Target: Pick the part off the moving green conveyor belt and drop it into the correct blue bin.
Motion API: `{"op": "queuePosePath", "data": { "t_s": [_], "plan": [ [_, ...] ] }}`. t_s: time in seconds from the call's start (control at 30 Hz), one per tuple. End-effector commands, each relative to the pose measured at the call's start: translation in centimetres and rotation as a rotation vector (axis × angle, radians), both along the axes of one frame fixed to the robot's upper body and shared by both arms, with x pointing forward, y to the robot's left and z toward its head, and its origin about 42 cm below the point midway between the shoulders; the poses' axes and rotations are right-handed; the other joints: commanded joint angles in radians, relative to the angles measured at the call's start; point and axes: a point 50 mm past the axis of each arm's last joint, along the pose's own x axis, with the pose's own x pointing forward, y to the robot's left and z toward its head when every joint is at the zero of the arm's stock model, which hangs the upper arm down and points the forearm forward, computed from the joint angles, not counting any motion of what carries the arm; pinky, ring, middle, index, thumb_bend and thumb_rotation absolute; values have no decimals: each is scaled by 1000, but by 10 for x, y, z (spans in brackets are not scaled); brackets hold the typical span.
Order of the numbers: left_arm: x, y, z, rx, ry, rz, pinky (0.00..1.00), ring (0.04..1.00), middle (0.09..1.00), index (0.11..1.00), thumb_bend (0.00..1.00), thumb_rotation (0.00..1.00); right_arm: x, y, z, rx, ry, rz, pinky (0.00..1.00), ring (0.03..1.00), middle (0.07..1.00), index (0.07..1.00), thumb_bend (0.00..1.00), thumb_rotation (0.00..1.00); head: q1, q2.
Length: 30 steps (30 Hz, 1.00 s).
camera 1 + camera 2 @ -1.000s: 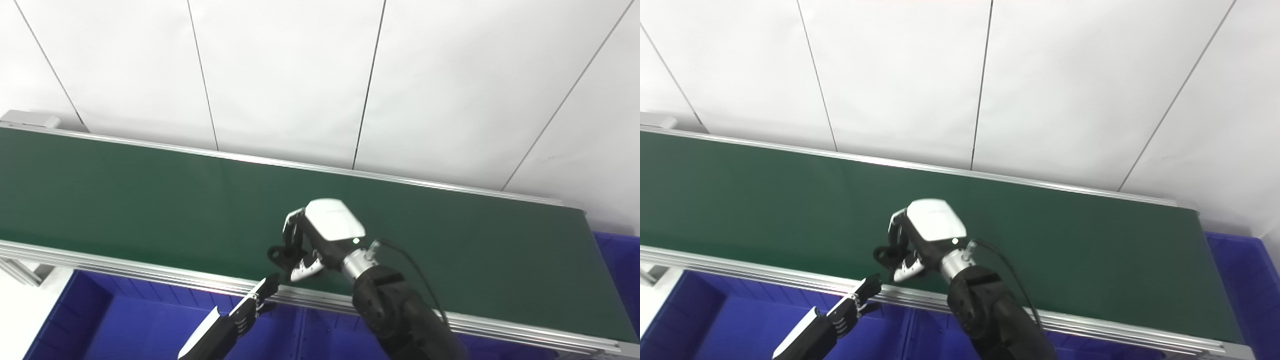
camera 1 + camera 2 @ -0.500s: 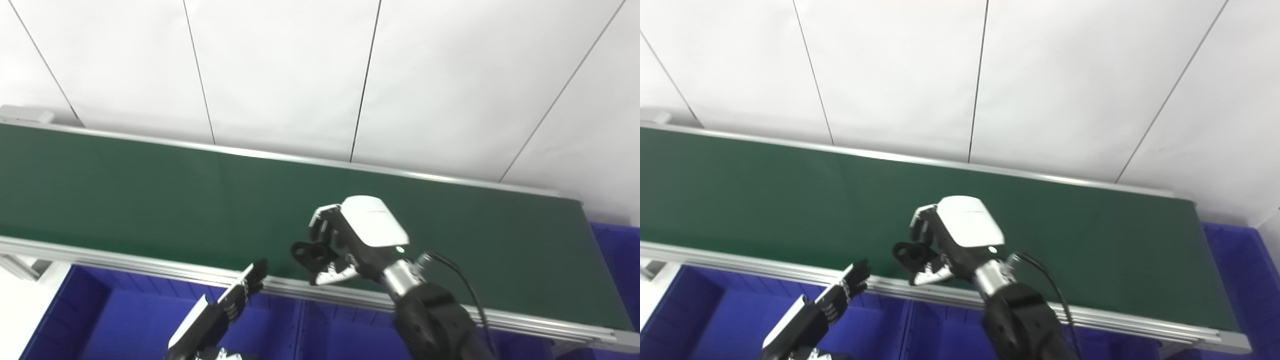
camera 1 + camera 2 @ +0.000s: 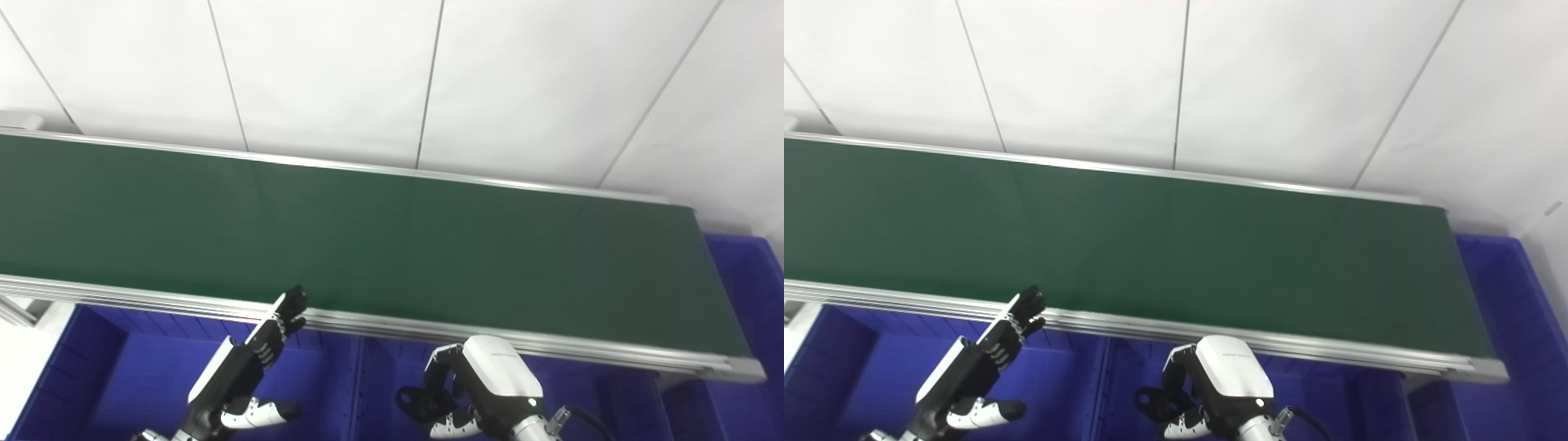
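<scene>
My right hand [image 3: 484, 392] is shut on a small black part [image 3: 418, 402] with a ring-shaped end. It holds the part low at the bottom of the picture, in front of the conveyor's near rail and above a blue bin [image 3: 392, 380]. The hand and the black part [image 3: 1153, 403] show in the right eye view too. My left hand [image 3: 245, 367] is open and empty, fingers straight, pointing up towards the rail over the left blue bin [image 3: 141, 380]. The green conveyor belt [image 3: 367, 239] carries nothing in view.
The belt's aluminium near rail [image 3: 380, 324] runs across the picture between the bins and the belt. Another blue bin [image 3: 744, 269] stands past the belt's right end. A white panelled wall [image 3: 392, 73] stands behind the belt.
My right hand has carried the black part off the belt, back over the near rail and down above the blue bin. The left hand stays open. The camera has tilted.
</scene>
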Motion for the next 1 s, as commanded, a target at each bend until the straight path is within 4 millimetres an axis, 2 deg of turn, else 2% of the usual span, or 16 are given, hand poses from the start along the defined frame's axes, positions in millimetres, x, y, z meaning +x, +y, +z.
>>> {"op": "queuePosePath", "data": {
  "t_s": [0.0,0.03,0.07,0.13,0.2,0.23,0.3,0.33,0.37,0.43,0.5,0.57,0.63,0.67,0.77,0.97],
  "plan": [
    [3,5,13,-4,-72,-4,955,1000,1000,994,725,502,-3,3,-5,-16,-43,21,224,369,491,508,511,0,-2,10],
    [4,5,13,-7,-68,-6,953,1000,1000,992,722,498,-5,3,-13,-25,-23,17,202,376,495,497,514,0,-2,10],
    [4,6,14,-5,-65,-9,958,1000,1000,991,724,497,-5,3,-20,-33,-6,13,174,290,481,490,522,0,-2,16],
    [5,7,16,5,-61,-11,956,1000,1000,992,728,511,-1,5,-30,-45,31,3,156,235,472,486,528,0,-4,28],
    [6,8,18,10,-60,-14,957,1000,1000,993,728,513,3,6,-36,-48,47,-6,157,233,472,486,528,0,-3,37],
    [6,8,19,2,-57,-18,957,1000,1000,993,723,512,5,7,-38,-54,55,-6,182,265,435,499,524,0,-4,44],
    [7,9,20,-1,-56,-19,962,1000,1000,991,718,494,8,6,-43,-64,67,-4,314,435,471,499,523,0,-5,47],
    [7,9,20,-1,-56,-18,957,1000,1000,989,720,493,8,6,-44,-66,69,-3,478,605,654,498,512,82,-5,47],
    [8,9,20,4,-60,-18,954,1000,1000,987,713,491,8,6,-44,-70,67,-5,633,748,780,657,533,94,-3,49],
    [8,9,19,1,-63,-19,954,1000,1000,987,707,489,6,6,-43,-55,49,-19,713,818,839,756,547,91,4,49],
    [9,8,20,-3,-58,-20,962,1000,1000,981,703,473,3,7,-38,-5,12,-47,818,895,900,839,565,137,13,47],
    [8,7,21,7,-54,-19,958,1000,1000,976,717,479,-1,7,-31,58,-34,-73,901,952,948,885,573,214,17,48],
    [7,6,22,25,-55,-21,949,1000,1000,983,731,515,-5,7,-22,131,-69,-101,948,991,981,925,597,337,34,47],
    [7,6,23,33,-56,-23,940,1000,1000,989,733,531,-7,7,-18,163,-79,-115,980,997,994,951,614,432,34,47],
    [6,6,25,39,-50,-25,940,1000,1000,992,741,534,-17,7,-3,285,-109,-151,996,1000,999,967,628,497,69,49],
    [5,0,31,41,-25,-31,961,1000,1000,979,787,541,-47,3,19,552,-138,-223,852,929,947,929,641,468,132,59]
  ]
}}
